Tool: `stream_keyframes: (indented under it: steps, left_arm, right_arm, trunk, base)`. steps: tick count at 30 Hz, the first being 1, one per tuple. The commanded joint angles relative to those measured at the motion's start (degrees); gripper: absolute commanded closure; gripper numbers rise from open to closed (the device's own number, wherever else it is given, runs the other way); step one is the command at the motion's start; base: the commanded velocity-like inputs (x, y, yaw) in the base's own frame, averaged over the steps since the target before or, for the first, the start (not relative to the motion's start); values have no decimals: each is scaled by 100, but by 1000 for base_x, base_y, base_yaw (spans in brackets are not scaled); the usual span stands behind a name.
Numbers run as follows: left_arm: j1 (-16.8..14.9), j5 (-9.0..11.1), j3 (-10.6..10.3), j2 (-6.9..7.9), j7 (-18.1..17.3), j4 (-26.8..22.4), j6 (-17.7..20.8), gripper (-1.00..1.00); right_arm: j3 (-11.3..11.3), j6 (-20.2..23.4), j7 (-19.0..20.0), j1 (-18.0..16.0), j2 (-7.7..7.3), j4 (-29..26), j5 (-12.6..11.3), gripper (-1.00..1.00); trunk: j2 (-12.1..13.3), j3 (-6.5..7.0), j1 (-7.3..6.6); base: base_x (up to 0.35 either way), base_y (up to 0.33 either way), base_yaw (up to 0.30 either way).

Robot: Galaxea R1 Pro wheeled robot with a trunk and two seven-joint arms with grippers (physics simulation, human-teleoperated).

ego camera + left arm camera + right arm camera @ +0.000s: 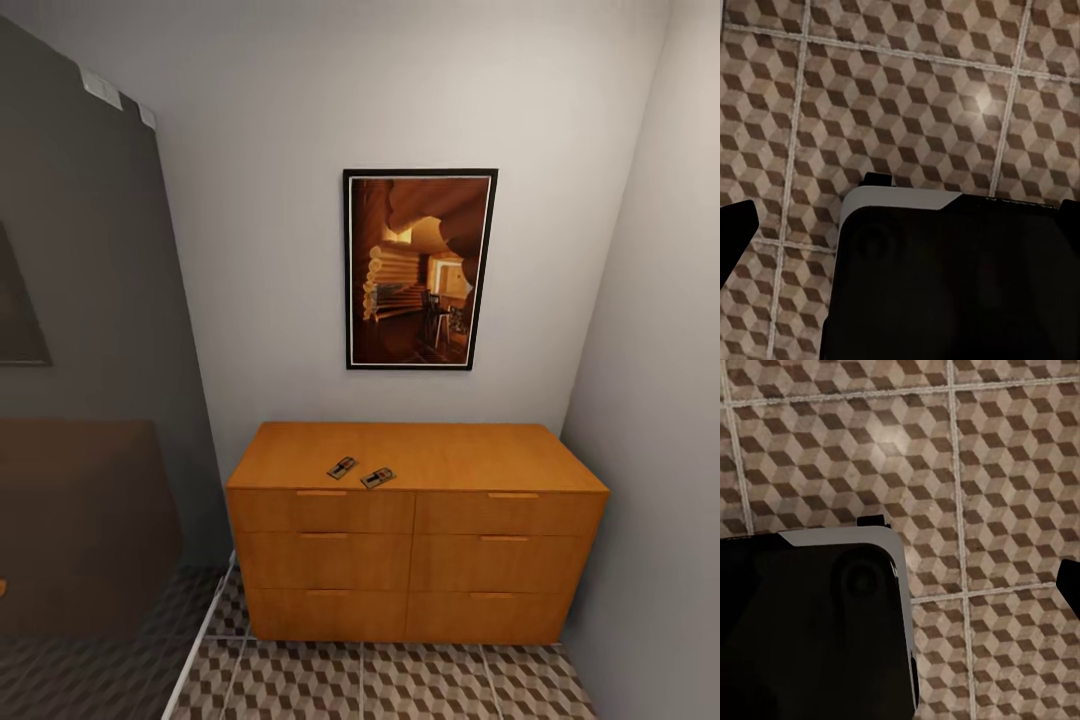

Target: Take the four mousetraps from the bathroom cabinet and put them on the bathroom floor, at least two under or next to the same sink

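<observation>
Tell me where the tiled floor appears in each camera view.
Head view: floor along the bottom, in front of the cabinet.
Left wrist view: floor behind a dark robot part.
Right wrist view: floor behind another dark part.
Shared landmark: pale grout lines between cube-pattern tiles.

Home interior, small room corner: orange-brown wooden cabinet [415, 535] against pale wall, framed picture [420, 268] above, cube-patterned tile floor [400, 685], dark panel [90, 330] left.

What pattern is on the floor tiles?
A brown, beige and white 3D-cube print on the floor, with pale grout; clearest in the right wrist view.
</observation>
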Motion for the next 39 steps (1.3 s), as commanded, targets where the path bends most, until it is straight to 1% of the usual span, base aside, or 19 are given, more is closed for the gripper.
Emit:
stream_keyframes:
  steps: [1,11,39]
  left_arm:
    - [-2,26,36,-2,0,6,-22,-100]
    - [-2,27,41,-2,-3,6,-22,-100]
    - [-2,30,41,2,-8,6,-22,-100]
  right_arm:
    - [-41,-34,-7,-6,-1,18,23,-100]
    - [-40,-34,-6,-6,-1,18,24,-100]
    - [-40,-34,-6,-6,-7,18,24,-100]
  trunk:
    - [39,17,-21]
    - [440,197,-240]
    - [440,197,-240]
  base:
    - [0,0,0]
    - [0,0,0]
    - [0,0,0]
